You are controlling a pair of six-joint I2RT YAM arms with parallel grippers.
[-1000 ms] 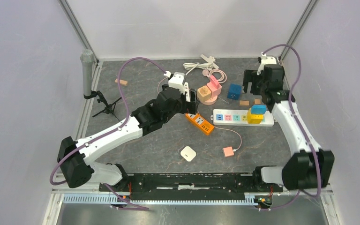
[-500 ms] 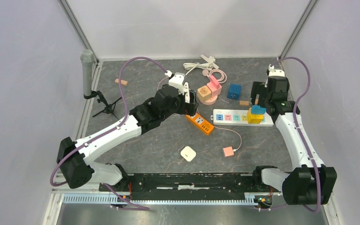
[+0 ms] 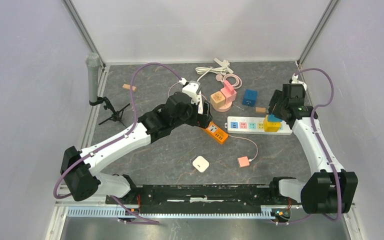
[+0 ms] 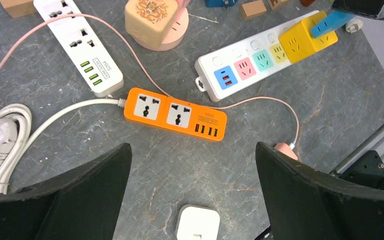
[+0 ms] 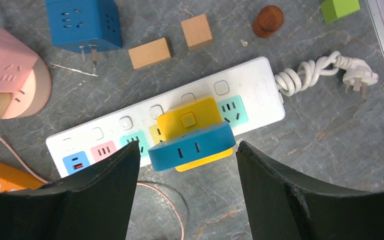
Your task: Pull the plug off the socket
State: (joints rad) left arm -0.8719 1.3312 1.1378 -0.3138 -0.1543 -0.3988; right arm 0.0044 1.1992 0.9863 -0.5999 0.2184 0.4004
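Note:
A blue plug [image 5: 192, 146] sits on a yellow cube adapter [image 5: 189, 117], which is plugged into the white power strip [image 5: 260, 95]. My right gripper [image 5: 188, 143] is open, its fingertips flanking the blue plug with small gaps on both sides. From above, the right gripper [image 3: 276, 113] hangs over the blue plug [image 3: 273, 119] at the strip's right end [image 3: 286, 131]. My left gripper [image 4: 191, 147] is open and empty, hovering above the back end of an orange power strip [image 4: 175, 114]. The top view shows the left gripper [image 3: 204, 118] over the back end of that orange strip [image 3: 215, 132].
A white charger [image 3: 200, 163] and a pink charger on a cable [image 3: 243, 161] lie in front. Pink and beige cubes [image 3: 223, 96], a blue cube socket [image 3: 250, 97], wooden blocks [image 5: 150, 52] and white cables lie behind. A microphone on a stand [image 3: 94, 75] is at the left.
My right arm swung in from the back right and came down over the blue plug, its jaws narrowing around it. The left arm shifted slightly toward the front.

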